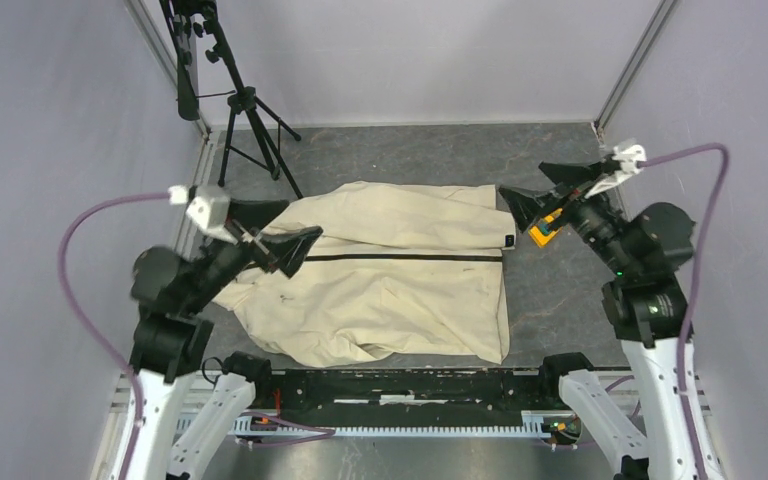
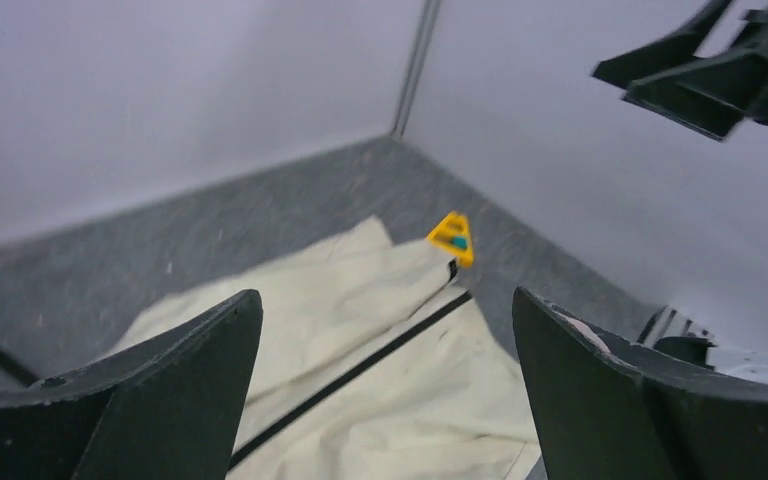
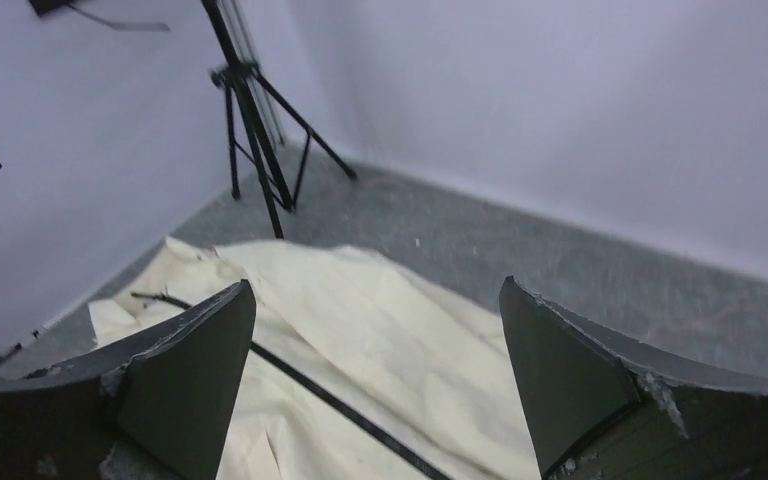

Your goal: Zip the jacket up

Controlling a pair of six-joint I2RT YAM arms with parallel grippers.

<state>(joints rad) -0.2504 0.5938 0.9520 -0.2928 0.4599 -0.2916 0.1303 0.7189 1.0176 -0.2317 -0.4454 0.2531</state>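
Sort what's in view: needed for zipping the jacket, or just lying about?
Job: jacket, zipper, left gripper, right gripper, both open.
Lying about: yellow block by the hem, black tripod at the far left.

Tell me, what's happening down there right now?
Left gripper open, over collar end. Right gripper open, beyond hem. Jacket laid out, ungripped. Small yellow object beside hem.

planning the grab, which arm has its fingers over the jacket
The left arm's fingers: they hang above the jacket near the zipper, while the right arm's fingers are at its edge.
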